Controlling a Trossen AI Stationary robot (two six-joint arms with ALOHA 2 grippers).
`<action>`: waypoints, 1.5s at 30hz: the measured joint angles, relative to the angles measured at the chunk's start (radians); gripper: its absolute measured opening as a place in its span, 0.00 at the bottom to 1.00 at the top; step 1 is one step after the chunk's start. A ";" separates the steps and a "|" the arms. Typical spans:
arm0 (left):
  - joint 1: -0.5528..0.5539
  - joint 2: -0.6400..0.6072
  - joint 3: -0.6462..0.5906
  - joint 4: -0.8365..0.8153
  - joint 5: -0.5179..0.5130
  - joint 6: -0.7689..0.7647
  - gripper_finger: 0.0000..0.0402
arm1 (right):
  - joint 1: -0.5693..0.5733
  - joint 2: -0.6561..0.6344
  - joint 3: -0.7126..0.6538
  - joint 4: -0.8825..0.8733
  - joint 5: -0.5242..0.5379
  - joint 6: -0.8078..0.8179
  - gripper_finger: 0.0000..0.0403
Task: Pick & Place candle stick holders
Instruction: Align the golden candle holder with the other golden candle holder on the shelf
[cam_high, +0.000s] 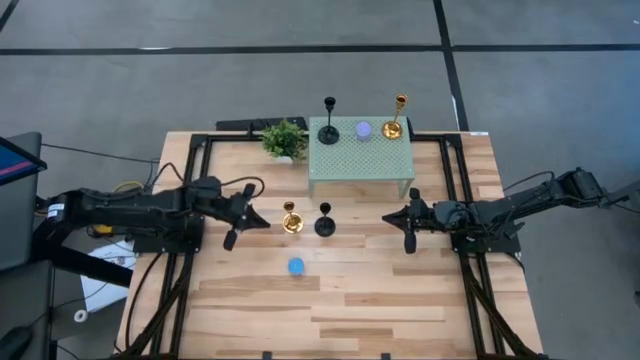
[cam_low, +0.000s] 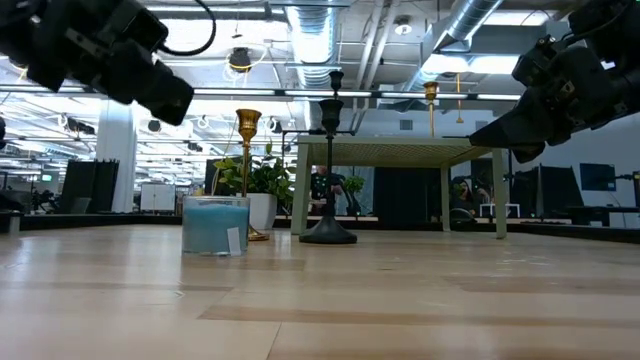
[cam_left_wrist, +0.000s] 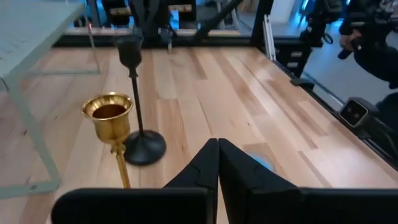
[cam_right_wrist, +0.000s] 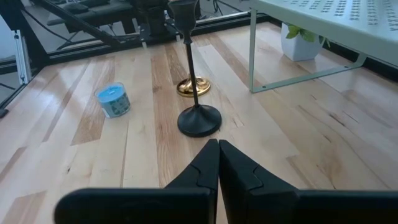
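Six candle stick holders sit on a pale wooden table. Three stand on the bare wood near its middle: a shiny gold stemmed holder with a cup-shaped top and round base, and just beside it a black stemmed holder, thin-stalked with a wide round foot. Closer to the front edge, apart from these two, is a low round blue holder that looks like frosted glass; a small pale label on its side is too small to read.

The other three rest on top of a small pale green perforated stand at the back of the table: a second black stemmed holder, a low round purple holder, and a second gold stemmed holder at the stand's corner.

A small green leafy plant in a white pot stands just beside the stand.

The left gripper hangs above the table near the gold holder on the wood, fingers pressed together and holding nothing. The right gripper hangs on the opposite side of the pair, fingers likewise closed and empty.

No readable writing or brand marks appear.
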 joint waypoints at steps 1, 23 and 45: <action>-0.002 0.004 -0.026 0.053 0.000 -0.007 0.02 | 0.000 0.000 0.000 0.000 0.000 0.000 0.00; -0.015 0.053 -0.234 0.276 -0.262 -0.119 0.04 | -0.011 0.000 0.000 0.019 0.002 0.000 0.00; -0.015 0.501 -0.233 0.634 -0.270 -0.199 0.39 | -0.045 0.000 0.000 0.018 0.000 0.000 0.00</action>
